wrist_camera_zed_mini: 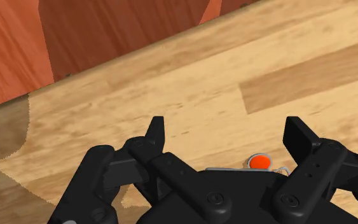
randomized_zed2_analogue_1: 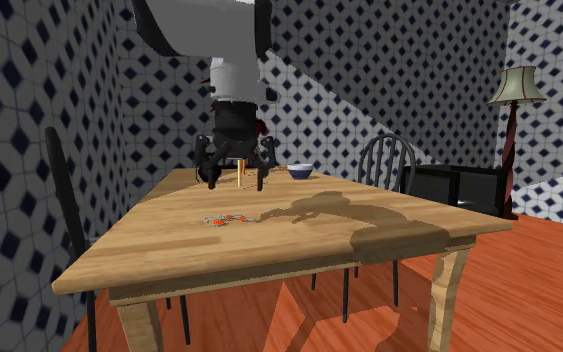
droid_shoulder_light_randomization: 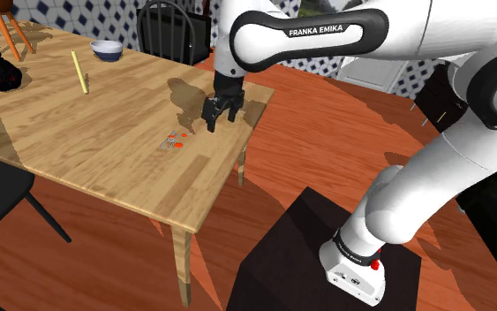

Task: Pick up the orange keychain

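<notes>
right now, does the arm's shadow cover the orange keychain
No: in the shoulder view the shadow darkens the table by the open pincer, with the keychain on lit wood; in the second exterior view it stretches to that view's right of the keychain.

Claw (droid_shoulder_light_randomization: 222, 125) open, empty, pointing downward
</notes>
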Robot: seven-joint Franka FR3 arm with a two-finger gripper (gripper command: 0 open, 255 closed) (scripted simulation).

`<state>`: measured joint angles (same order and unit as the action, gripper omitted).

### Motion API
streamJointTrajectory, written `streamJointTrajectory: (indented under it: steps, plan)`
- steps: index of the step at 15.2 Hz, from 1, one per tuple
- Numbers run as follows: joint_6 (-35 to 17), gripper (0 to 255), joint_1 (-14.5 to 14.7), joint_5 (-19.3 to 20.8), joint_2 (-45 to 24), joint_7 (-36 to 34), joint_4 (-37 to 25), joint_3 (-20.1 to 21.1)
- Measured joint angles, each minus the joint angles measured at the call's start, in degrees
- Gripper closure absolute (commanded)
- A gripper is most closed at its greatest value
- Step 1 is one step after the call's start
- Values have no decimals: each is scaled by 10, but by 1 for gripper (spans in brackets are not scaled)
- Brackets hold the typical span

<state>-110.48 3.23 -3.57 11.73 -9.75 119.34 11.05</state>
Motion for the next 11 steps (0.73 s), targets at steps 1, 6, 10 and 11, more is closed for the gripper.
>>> streamJointTrajectory:
  steps: [1, 6, 10, 11]
  plan:
    - [-2, 0, 2, 5, -22, -6, -17, 5]
    - [-10, 0, 14, 38, -140, -28, -114, 24]
    - [-5, 0, 30, 66, -233, -44, -199, 32]
    - [-8, 0, 32, 69, -242, -46, -203, 33]
